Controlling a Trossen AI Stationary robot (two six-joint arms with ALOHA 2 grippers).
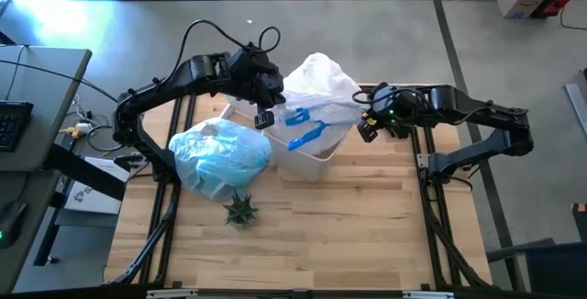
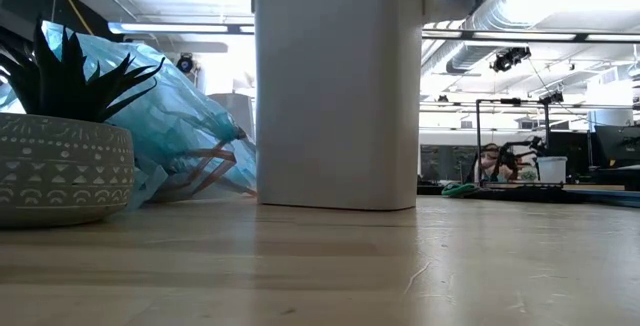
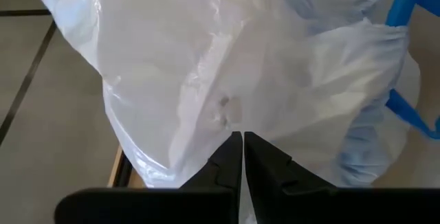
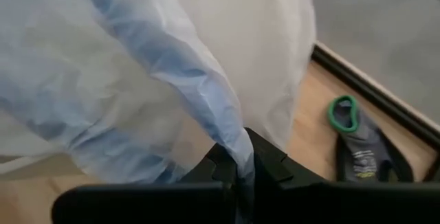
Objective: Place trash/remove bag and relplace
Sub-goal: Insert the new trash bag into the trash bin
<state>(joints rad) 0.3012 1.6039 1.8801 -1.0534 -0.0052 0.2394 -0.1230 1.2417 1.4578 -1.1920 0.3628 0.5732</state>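
Observation:
A white bin (image 1: 310, 152) stands upright on the wooden table, also seen in the low view (image 2: 335, 86). A thin white bag (image 1: 321, 88) with blue drawstrings (image 1: 303, 129) billows over the bin's top. My left gripper (image 1: 266, 116) is shut on the bag at the bin's left side. My right gripper (image 1: 370, 130) is shut on it at the bin's right side. A full light-blue bag (image 1: 220, 157) lies on the table left of the bin. Loose trash is not in view. My left gripper pinches the white bag's film (image 3: 230, 117) between its two shut fingers, slanting down from the left; the film gathers toward the fingertips and spreads away beyond them, held above the bin. My right gripper pinches a bunched, blue-tinted fold of the bag (image 4: 237, 141) between its two fingers, slanting down from the right; the fold runs up and away from the fingertips, several layers gathered together.
A small spiky green plant in a patterned pot (image 1: 240, 210) stands near the full bag, large in the low view (image 2: 60, 166). A grey object with a green rim (image 4: 361, 141) lies on the table by its edge, near my right gripper. Free wood lies toward the near edge.

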